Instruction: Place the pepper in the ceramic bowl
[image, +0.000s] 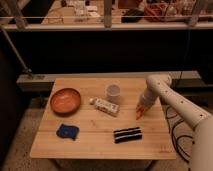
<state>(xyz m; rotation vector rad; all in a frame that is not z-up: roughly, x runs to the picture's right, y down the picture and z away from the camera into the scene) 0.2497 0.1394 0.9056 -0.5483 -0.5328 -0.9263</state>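
1. Gripper (141, 109): at the right side of the wooden table (95, 145), pointing down from the white arm (172, 99). Its fingers were pressed together, and they appeared to pinch the upper end of the pepper.
2. Pepper (138, 115): small, orange and tapered, directly under the gripper tip. It was at or just above the tabletop; whether it had left the wood could not be told.
3. White tube (106, 106) and pale cup (113, 92): mid-table, to the left of the gripper.
4. Black striped object (127, 134) and blue object (67, 131): along the front edge.
5. Ceramic bowl (65, 100): far left, well apart from the pepper, apparently empty.
6. Step judged: grasp made, carry not begun.
7. Next move called for: lifting clear, crossing leftward above tube and cup, and releasing over the bowl.
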